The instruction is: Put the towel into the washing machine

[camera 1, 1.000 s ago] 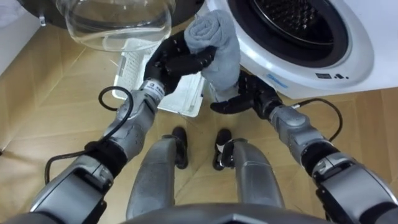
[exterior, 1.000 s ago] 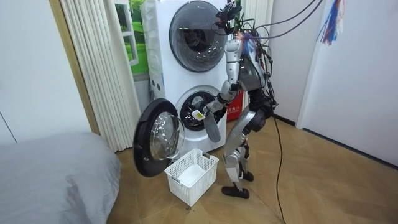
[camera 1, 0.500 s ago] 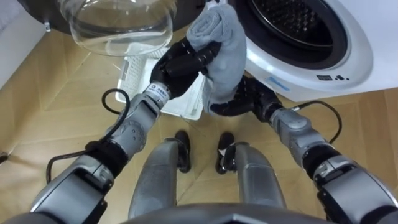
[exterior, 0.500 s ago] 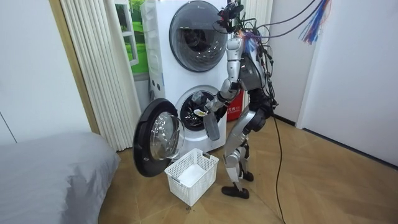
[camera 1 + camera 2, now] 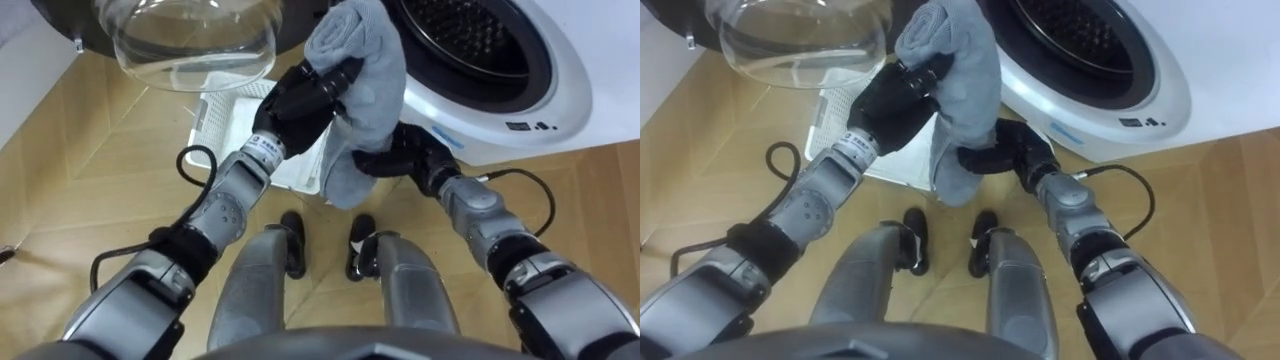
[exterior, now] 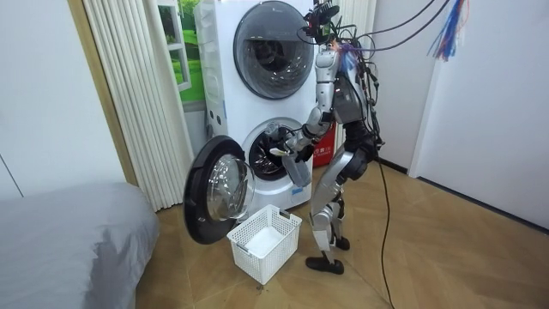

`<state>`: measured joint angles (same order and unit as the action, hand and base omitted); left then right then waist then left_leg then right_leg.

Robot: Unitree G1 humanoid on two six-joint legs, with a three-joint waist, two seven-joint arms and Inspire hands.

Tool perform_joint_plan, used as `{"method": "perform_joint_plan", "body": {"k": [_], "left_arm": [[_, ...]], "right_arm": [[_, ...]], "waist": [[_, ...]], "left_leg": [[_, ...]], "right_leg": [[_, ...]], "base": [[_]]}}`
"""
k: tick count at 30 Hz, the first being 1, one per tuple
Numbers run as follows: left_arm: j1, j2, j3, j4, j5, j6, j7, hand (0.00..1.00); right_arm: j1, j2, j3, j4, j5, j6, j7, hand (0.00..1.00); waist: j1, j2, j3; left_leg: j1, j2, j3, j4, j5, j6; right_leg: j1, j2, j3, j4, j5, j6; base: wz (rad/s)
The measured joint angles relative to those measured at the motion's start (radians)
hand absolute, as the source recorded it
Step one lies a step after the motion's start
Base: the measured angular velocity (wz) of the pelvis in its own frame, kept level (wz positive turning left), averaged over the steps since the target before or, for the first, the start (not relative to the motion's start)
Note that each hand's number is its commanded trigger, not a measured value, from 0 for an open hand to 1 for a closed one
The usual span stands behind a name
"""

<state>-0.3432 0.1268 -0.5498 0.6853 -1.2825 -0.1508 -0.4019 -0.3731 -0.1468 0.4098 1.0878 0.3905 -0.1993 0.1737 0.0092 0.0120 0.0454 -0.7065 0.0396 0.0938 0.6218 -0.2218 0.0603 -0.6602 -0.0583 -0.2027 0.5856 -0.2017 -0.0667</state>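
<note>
A grey towel (image 5: 372, 85) hangs bunched in front of the lower washing machine's open drum (image 5: 480, 40). My left hand (image 5: 300, 100) is shut on the towel's upper part and holds it at the drum's rim. My right hand (image 5: 405, 160) comes in from below the rim, and its fingers curl across the towel's lower half. The towel's bottom end hangs free over my knees. In the room view I stand bent towards the lower machine (image 6: 266, 154), with the towel (image 6: 296, 169) at its opening.
The round glass door (image 5: 190, 40) stands swung open on my left. A white laundry basket (image 5: 235, 120) sits on the wood floor below it, and in the room view the basket (image 6: 264, 240) is by my feet. A second machine (image 6: 274, 51) is stacked above.
My left hand has lifted the towel up and right, closer to the drum. My right hand, flat and open under the towel before, has risen and closed its fingers on the lower part.
</note>
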Motion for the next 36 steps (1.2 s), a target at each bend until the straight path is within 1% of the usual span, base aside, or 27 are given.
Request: {"method": "perform_joint_plan", "body": {"k": [4, 5, 6, 8, 9, 10, 11, 12, 13, 14, 15, 16, 17, 18, 19, 21, 23, 24, 25, 27, 28, 33, 35, 36], "left_arm": [[0.005, 0.0, 0.0, 0.0, 0.0, 0.003, -0.009, 0.0], [0.013, 0.0, 0.005, 0.0, 0.0, 0.003, -0.025, 0.0], [0.021, 0.0, 0.005, -0.002, 0.0, 0.003, -0.033, 0.0], [0.034, 0.006, 0.005, -0.002, 0.003, 0.005, -0.033, 0.0], [0.042, 0.009, 0.005, 0.004, 0.012, 0.008, -0.033, 0.0], [0.048, 0.012, 0.008, 0.005, 0.015, 0.009, -0.033, 0.0], [0.066, 0.018, 0.024, 0.004, 0.039, 0.014, -0.033, 0.0], [0.086, 0.029, 0.051, 0.007, 0.1, 0.016, -0.029, 0.0], [0.093, 0.035, 0.065, 0.014, 0.136, 0.016, -0.024, 0.0], [0.107, 0.049, 0.093, 0.027, 0.201, 0.017, 0.001, 0.0], [0.124, 0.061, 0.118, 0.027, 0.271, 0.017, 0.035, 0.0], [0.13, 0.066, 0.128, 0.028, 0.314, 0.017, 0.054, 0.0], [0.141, 0.072, 0.157, 0.036, 0.414, 0.017, 0.094, 0.0], [0.149, 0.074, 0.176, 0.053, 0.484, 0.017, 0.133, 0.0], [0.163, 0.075, 0.198, 0.071, 0.533, 0.017, 0.167, 0.0], [0.181, 0.078, 0.217, 0.09, 0.575, 0.017, 0.216, 0.0], [0.196, 0.08, 0.224, 0.109, 0.606, 0.017, 0.254, 0.0], [0.195, 0.078, 0.228, 0.126, 0.647, 0.017, 0.273, 0.0], [0.195, 0.076, 0.236, 0.139, 0.684, 0.017, 0.291, 0.0], [0.194, 0.074, 0.237, 0.143, 0.714, 0.017, 0.313, 0.0], [0.194, 0.071, 0.237, 0.144, 0.721, 0.017, 0.317, 0.0], [0.192, 0.045, 0.236, 0.155, 0.731, 0.019, 0.356, 0.0], [0.19, 0.042, 0.233, 0.163, 0.742, 0.019, 0.364, 0.0], [0.19, 0.041, 0.232, 0.168, 0.748, 0.02, 0.369, 0.0]], "right_arm": [[0.003, 0.0, -0.002, 0.001, 0.001, 0.025, -0.002, 1.0], [0.004, -0.004, -0.002, 0.005, 0.002, 0.033, -0.004, 1.0], [0.005, -0.005, -0.003, 0.014, 0.002, 0.047, -0.005, 1.0], [0.005, -0.005, -0.002, 0.041, 0.005, 0.06, -0.007, 1.0], [0.005, -0.007, -0.002, 0.053, 0.004, 0.073, -0.008, 1.0], [0.006, -0.009, -0.002, 0.056, 0.005, 0.078, -0.009, 1.0], [0.009, -0.012, -0.004, 0.063, 0.005, 0.086, -0.011, 1.0], [0.01, -0.016, -0.006, 0.072, 0.005, 0.091, -0.013, 1.0], [0.011, -0.019, -0.01, 0.074, 0.005, 0.093, -0.016, 1.0], [0.011, -0.027, -0.014, 0.075, 0.007, 0.096, -0.028, 1.0], [0.01, -0.042, -0.029, 0.075, 0.02, 0.098, -0.034, 1.0], [0.01, -0.051, -0.036, 0.076, 0.034, 0.1, -0.038, 1.0], [0.009, -0.065, -0.058, 0.076, 0.058, 0.105, -0.053, 1.0], [0.006, -0.077, -0.088, 0.083, 0.091, 0.107, -0.062, 1.0], [-0.005, -0.083, -0.114, 0.103, 0.136, 0.11, -0.065, 1.0], [-0.02, -0.094, -0.14, 0.137, 0.207, 0.114, -0.069, 1.0], [-0.041, -0.104, -0.161, 0.175, 0.265, 0.115, -0.068, 1.0], [-0.053, -0.114, -0.169, 0.202, 0.293, 0.116, -0.063, 1.0], [-0.056, -0.125, -0.171, 0.212, 0.318, 0.127, -0.061, 1.0], [-0.06, -0.138, -0.179, 0.228, 0.354, 0.135, -0.048, 1.0], [-0.06, -0.14, -0.182, 0.232, 0.364, 0.137, -0.046, 1.0], [-0.061, -0.142, -0.198, 0.235, 0.471, 0.18, -0.022, 1.0], [-0.068, -0.143, -0.198, 0.237, 0.503, 0.192, -0.017, 1.0], [-0.075, -0.146, -0.202, 0.239, 0.539, 0.202, -0.017, 1.0]], "waist": [[0.001, 0.0, 0.0001], [0.006, 0.0, 0.0001], [0.012, 0.0, 0.0002], [0.024, 0.001, 0.0004], [0.036, 0.002, 0.0012], [0.043, 0.003, 0.0016], [0.06, 0.004, 0.0018], [0.077, 0.008, 0.0038], [0.085, 0.01, 0.0053], [0.101, 0.02, 0.0071], [0.109, 0.033, 0.0127], [0.113, 0.038, 0.0137], [0.125, 0.042, 0.0124], [0.133, 0.049, 0.0123], [0.134, 0.049, 0.0121], [0.135, 0.05, 0.012], [0.135, 0.049, 0.0121], [0.135, 0.049, 0.0122], [0.135, 0.049, 0.0125], [0.134, 0.048, 0.0134], [0.135, 0.048, 0.0134], [0.135, 0.047, 0.0142], [0.133, 0.046, 0.0165], [0.129, 0.045, 0.0181]], "left_leg": [[0.0, 0.0, 0.0, -0.009, 0.001, -0.002], [0.0, 0.0, 0.0, -0.014, 0.001, -0.002], [-0.001, 0.001, 0.001, -0.017, 0.002, -0.004], [-0.001, 0.0, 0.0, -0.024, 0.003, -0.005], [-0.001, -0.001, 0.0, -0.028, 0.004, -0.005], [0.0, -0.001, 0.0, -0.03, 0.005, -0.006], [0.001, -0.001, 0.0, -0.035, 0.006, -0.007], [0.002, -0.001, 0.0, -0.037, 0.006, -0.008], [0.001, -0.001, 0.0, -0.039, 0.006, -0.008], [-0.003, -0.001, -0.004, -0.04, 0.007, -0.009], [-0.006, -0.006, -0.012, -0.041, 0.007, -0.01], [-0.008, -0.012, -0.017, -0.045, 0.01, -0.01], [-0.014, -0.026, -0.02, -0.063, 0.023, -0.008], [-0.017, -0.039, -0.027, -0.077, 0.035, -0.007], [-0.017, -0.051, -0.032, -0.088, 0.047, -0.007], [-0.017, -0.061, -0.041, -0.095, 0.051, -0.006], [-0.016, -0.065, -0.042, -0.104, 0.054, -0.004], [-0.017, -0.068, -0.043, -0.106, 0.057, -0.003], [-0.017, -0.069, -0.043, -0.106, 0.057, -0.002], [-0.017, -0.071, -0.042, -0.106, 0.058, -0.001], [-0.017, -0.071, -0.042, -0.106, 0.058, 0.0], [-0.021, -0.074, -0.041, -0.102, 0.059, 0.001], [-0.024, -0.078, -0.041, -0.102, 0.061, 0.001], [-0.026, -0.085, -0.042, -0.102, 0.063, 0.001]], "right_leg": [[0.0, 0.002, 0.0, -0.001, 0.0, 0.0], [0.0, 0.003, 0.001, -0.006, 0.0, 0.0], [0.0, 0.004, 0.0, -0.017, 0.001, -0.001], [0.0, 0.004, -0.002, -0.018, 0.001, -0.002], [0.0, 0.004, -0.003, -0.021, 0.001, -0.002], [0.0, 0.004, -0.003, -0.023, 0.001, -0.002], [-0.001, 0.004, -0.002, -0.026, 0.001, -0.003], [-0.002, 0.004, -0.005, -0.025, 0.001, -0.003], [-0.002, 0.003, -0.006, -0.025, 0.001, -0.003], [-0.004, 0.003, -0.011, -0.026, 0.001, -0.004], [-0.005, -0.001, -0.019, -0.023, -0.002, -0.005], [-0.008, -0.006, -0.021, -0.021, -0.006, -0.005], [-0.023, -0.02, -0.024, -0.012, -0.013, -0.004], [-0.03, -0.032, -0.031, -0.009, -0.016, -0.003], [-0.036, -0.046, -0.036, -0.002, -0.02, -0.001], [-0.039, -0.055, -0.044, 0.007, -0.026, 0.001], [-0.039, -0.06, -0.047, 0.003, -0.027, 0.002], [-0.039, -0.063, -0.048, 0.002, -0.028, 0.003], [-0.038, -0.064, -0.049, 0.002, -0.028, 0.005], [-0.039, -0.067, -0.049, 0.003, -0.029, 0.006], [-0.039, -0.067, -0.049, 0.003, -0.029, 0.006], [-0.046, -0.072, -0.048, 0.008, -0.033, 0.006], [-0.054, -0.077, -0.048, 0.02, -0.037, 0.005], [-0.06, -0.085, -0.047, 0.032, -0.044, 0.005]], "base": [[0.0], [0.0], [0.0], [0.02], [0.0], [0.0], [0.0], [0.0], [0.07], [0.13], [0.19], [0.29], [0.36], [0.41], [0.34], [0.24], [0.1], [0.05], [0.04], [0.0], [0.0], [0.0], [0.04], [0.13]]}}
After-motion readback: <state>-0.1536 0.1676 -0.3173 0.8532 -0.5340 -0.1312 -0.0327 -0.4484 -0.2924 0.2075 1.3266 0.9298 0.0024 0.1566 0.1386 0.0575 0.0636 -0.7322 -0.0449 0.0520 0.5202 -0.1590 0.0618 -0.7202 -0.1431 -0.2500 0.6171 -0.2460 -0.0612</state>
